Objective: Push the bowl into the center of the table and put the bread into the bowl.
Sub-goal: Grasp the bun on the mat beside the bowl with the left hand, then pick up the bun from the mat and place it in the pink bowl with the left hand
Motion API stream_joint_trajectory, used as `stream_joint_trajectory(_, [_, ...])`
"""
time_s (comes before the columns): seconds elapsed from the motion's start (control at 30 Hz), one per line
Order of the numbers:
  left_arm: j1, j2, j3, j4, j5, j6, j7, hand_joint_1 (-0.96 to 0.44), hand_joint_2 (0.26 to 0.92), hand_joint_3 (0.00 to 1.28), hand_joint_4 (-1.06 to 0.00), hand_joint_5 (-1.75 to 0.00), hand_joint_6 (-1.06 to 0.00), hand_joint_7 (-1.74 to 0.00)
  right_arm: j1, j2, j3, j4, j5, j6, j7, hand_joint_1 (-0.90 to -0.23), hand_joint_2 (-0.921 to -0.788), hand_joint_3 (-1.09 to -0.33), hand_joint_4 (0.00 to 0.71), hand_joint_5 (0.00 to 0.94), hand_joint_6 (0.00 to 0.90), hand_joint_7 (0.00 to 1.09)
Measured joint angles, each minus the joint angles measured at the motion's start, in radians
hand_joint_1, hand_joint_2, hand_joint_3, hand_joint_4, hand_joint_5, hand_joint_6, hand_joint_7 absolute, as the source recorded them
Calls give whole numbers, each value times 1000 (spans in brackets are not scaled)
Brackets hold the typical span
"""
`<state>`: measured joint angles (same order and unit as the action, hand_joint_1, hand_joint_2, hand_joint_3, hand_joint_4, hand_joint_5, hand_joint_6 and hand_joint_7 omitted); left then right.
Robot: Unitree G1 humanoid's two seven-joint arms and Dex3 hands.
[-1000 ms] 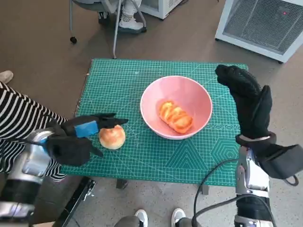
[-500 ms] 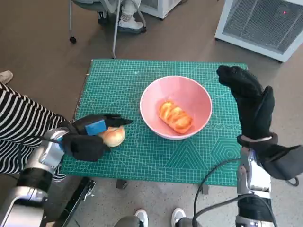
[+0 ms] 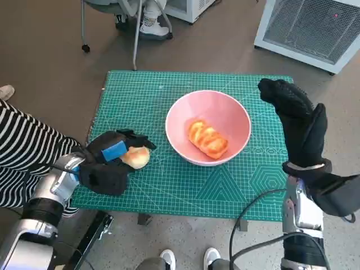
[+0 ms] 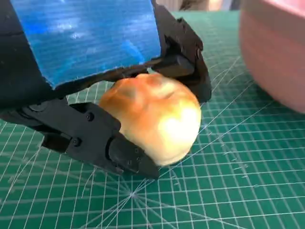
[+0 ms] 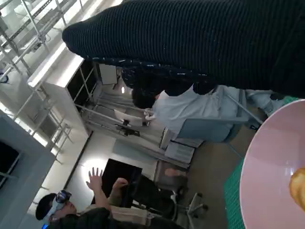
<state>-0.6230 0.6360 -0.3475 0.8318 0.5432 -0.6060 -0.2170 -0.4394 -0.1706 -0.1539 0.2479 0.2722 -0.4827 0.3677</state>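
Note:
A pink bowl (image 3: 228,109) stands near the middle of the green cutting mat (image 3: 140,93), and a twisted golden bread (image 3: 208,139) lies inside it. A round bun (image 3: 138,157) sits on the mat to the left of the bowl. My left hand (image 3: 109,160) closes around it. In the left wrist view the black fingers (image 4: 95,140) press the bun (image 4: 155,117) from both sides, with the bowl's wall (image 4: 274,52) close by. My right hand (image 3: 295,121) is raised beside the bowl's right rim, fingers extended, holding nothing. The right wrist view shows the glove (image 5: 190,43) and the bowl's rim (image 5: 271,162).
A person in a striped garment (image 3: 22,152) sits at the table's left edge. Chair legs (image 3: 135,34) and a white appliance (image 3: 309,28) stand beyond the far edge. Shoes (image 3: 188,259) show below the near edge. A person (image 5: 81,214) appears in the right wrist view.
My left hand has moved right and forward onto the round bun and closed around it. The right hand and the bowl have stayed in place.

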Motion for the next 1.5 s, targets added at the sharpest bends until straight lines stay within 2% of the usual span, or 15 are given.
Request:
stream_joint_trajectory(0.2, [21, 11, 30, -49, -37, -31, -3, 1, 920, 30, -777, -1099, -624, -1138, 2, 1, 1, 0, 0, 0, 0, -779, -921, -733, 186, 0, 76, 499])
stream_joint_trajectory(0.53, [72, 33, 113, -210, -149, -26, -89, 1, 920, 48, -759, -1118, -601, -1164, 2, 0, 0, 0, 0, 3, 0, -777, -921, -732, 186, 0, 75, 500])
stream_joint_trajectory(0.87, [50, 17, 206, -454, -231, 88, -119, 1, 920, 47, -756, -1131, -607, -1146, 2, -1, -1, 1, 2, 8, 0, -778, -921, -731, 188, 1, 75, 502])
stream_joint_trajectory(1.07, [-9, -58, 215, -573, -232, 180, -106, 1, 919, 38, -769, -1123, -618, -1129, 2, -2, 0, 1, 2, 11, 0, -771, -921, -733, 192, 3, 74, 502])
stream_joint_trajectory(1.2, [-59, -123, 200, -591, -222, 199, -80, 2, 910, 24, -809, -1071, -650, -1102, 2, -2, 1, 1, 2, 11, 0, -762, -921, -734, 193, 3, 73, 502])
stream_joint_trajectory(1.4, [-161, -210, 146, -522, -162, 178, -38, 1, 910, 9, -832, -1031, -660, -1102, 1, -1, 1, 2, 2, 10, 0, -766, -921, -734, 194, 3, 72, 503])
stream_joint_trajectory(1.5, [-210, -238, 119, -458, -150, 164, -37, 1, 917, 30, -791, -1089, -625, -1126, 2, -1, 1, 2, 3, 10, 1, -773, -921, -733, 194, 3, 72, 504])
